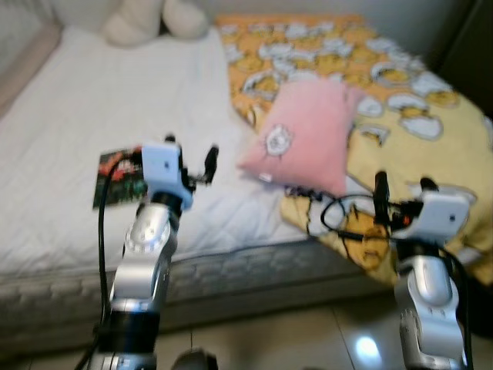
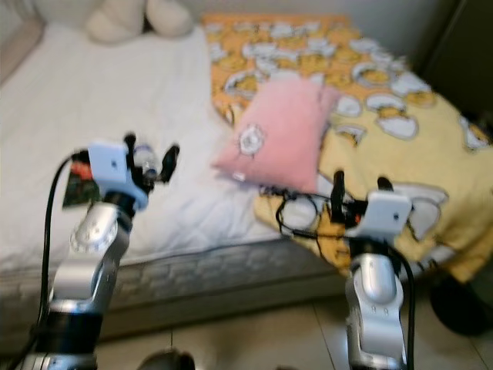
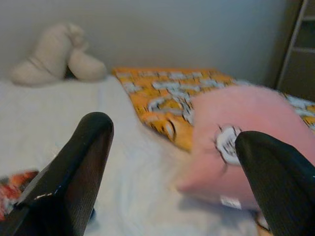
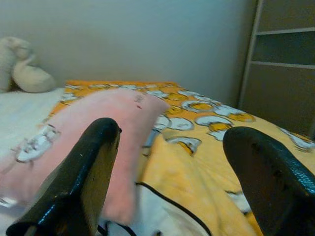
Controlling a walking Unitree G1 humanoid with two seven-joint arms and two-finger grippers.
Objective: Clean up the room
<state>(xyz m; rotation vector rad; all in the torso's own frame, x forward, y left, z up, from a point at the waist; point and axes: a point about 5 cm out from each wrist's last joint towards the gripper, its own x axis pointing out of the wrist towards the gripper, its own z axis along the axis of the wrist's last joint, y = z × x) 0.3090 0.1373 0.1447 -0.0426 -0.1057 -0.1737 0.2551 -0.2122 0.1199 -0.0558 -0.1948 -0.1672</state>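
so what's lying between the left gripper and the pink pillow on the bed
Only bare white quilted mattress. In the left eye view the open left gripper hovers over it, and the pink plush pillow lies apart to its right.

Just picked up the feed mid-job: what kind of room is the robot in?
Most likely a bedroom. A bed with a white mattress fills the view, carrying a yellow patterned blanket, a pink pillow and a cream plush toy at its head.

A pink pillow (image 1: 303, 137) lies mid-frame on the bed (image 1: 92, 108) against a yellow blanket (image 1: 400, 100), with the left gripper (image 1: 190, 162) lower left and the right gripper (image 1: 400, 189) lower right, both spread.
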